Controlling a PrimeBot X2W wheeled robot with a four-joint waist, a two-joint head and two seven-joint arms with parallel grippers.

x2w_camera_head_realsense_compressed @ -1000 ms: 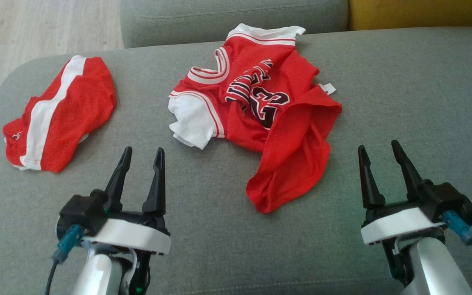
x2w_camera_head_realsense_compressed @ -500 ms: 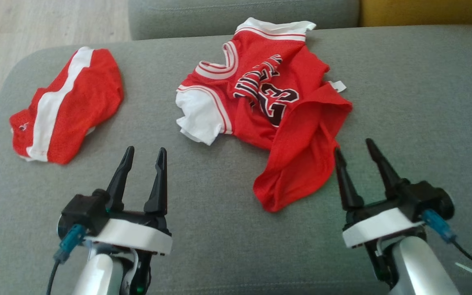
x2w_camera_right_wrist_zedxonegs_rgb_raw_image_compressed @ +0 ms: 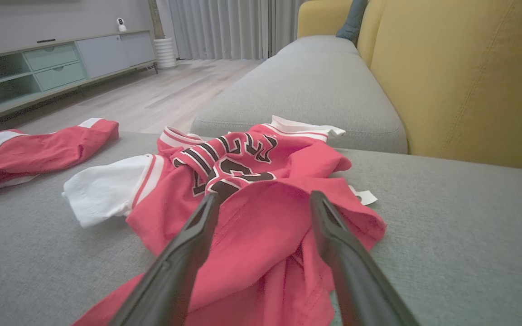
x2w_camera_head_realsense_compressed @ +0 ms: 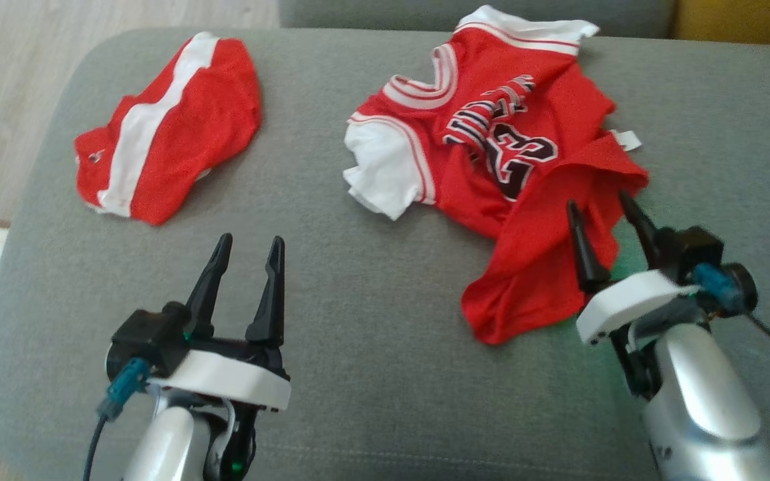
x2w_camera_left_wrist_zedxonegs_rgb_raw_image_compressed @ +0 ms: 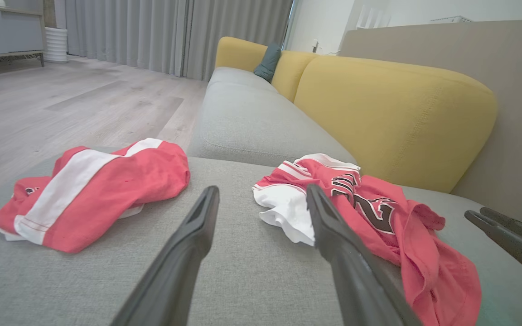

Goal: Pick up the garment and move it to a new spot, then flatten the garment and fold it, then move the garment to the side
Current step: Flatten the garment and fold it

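The right gripper [x2w_camera_head_realsense_compressed: 597, 200] has pushed forward and inward since a second ago, from bare cushion onto the near hem of the garment, and the head camera has swung too, so everything sits further right in its view. Nearest the robot, the left gripper [x2w_camera_head_realsense_compressed: 252, 238] hovers over the grey fabric cushion [x2w_camera_head_realsense_compressed: 371, 387], jaws spread and empty. The right gripper is also spread wide with nothing between its fingers, which straddle a raised red fold; whether they touch the cloth I cannot tell. The crumpled red mesh basketball jersey with white sleeves and a black number [x2w_camera_head_realsense_compressed: 492, 160] lies right of centre on the cushion, its long axis running near to far, hem toward the robot and white-trimmed shoulders toward the far edge, one white sleeve jutting left. Well apart to the left lie red shorts with a white side stripe [x2w_camera_head_realsense_compressed: 164, 127]. The right wrist view shows a white label [x2w_camera_right_wrist_zedxonegs_rgb_raw_image_compressed: 364, 196] beside the jersey's far right edge and a pale low cabinet [x2w_camera_right_wrist_zedxonegs_rgb_raw_image_compressed: 57, 63] across the wooden floor [x2w_camera_right_wrist_zedxonegs_rgb_raw_image_compressed: 161, 97]; the left wrist view adds the yellow sofa backrest [x2w_camera_left_wrist_zedxonegs_rgb_raw_image_compressed: 392, 113].
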